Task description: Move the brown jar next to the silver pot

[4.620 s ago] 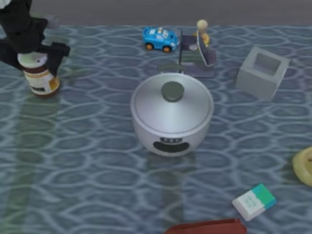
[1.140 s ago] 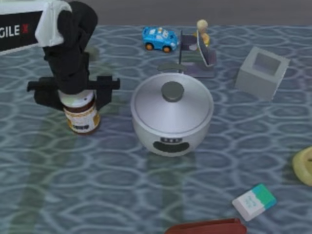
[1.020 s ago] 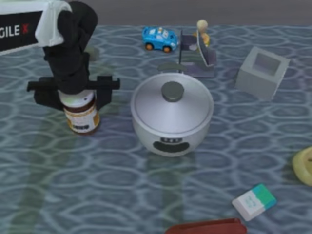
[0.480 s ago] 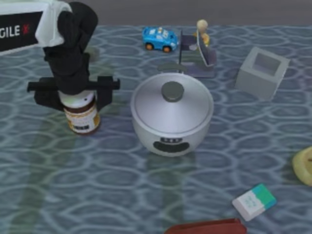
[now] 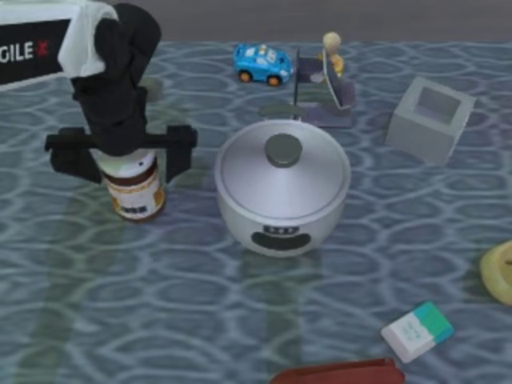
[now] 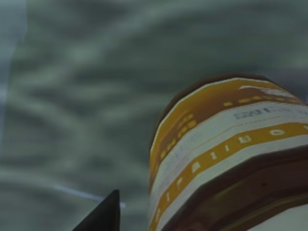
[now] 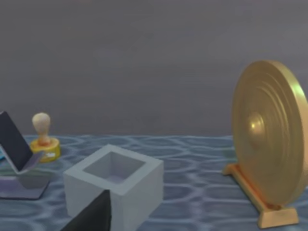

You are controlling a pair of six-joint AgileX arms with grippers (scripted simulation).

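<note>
- Top view: the left gripper hangs straight down over the small dark brown jar with a white lid and yellow-orange and white label. Its black fingers are spread wide to either side of the lid, apart from it, so the claw is open and holds nothing.
- The jar stands upright on the blue-grey patterned table, to the left of the large round silver-grey metal pot with a domed lid and grey knob. The two are near each other, not touching; a strip of bare cloth lies between them.
- Behind the pot sit a blue toy car, a dark stand with a small wooden-headed yellow figure, and at the right a grey open cube.
- Near the front right lie a white and teal box, a red-brown rim at the bottom edge and a yellow thing cut by the right edge.
- Left wrist view: the jar fills much of the picture, its label close up; one dark fingertip shows beside it, clear of it.
- Right wrist view: the right arm is out of the top view. Its camera looks across the table at the grey cube, the yellow figure and a gold disc on a stand. Only one dark fingertip shows, so I cannot tell how that claw stands.
</note>
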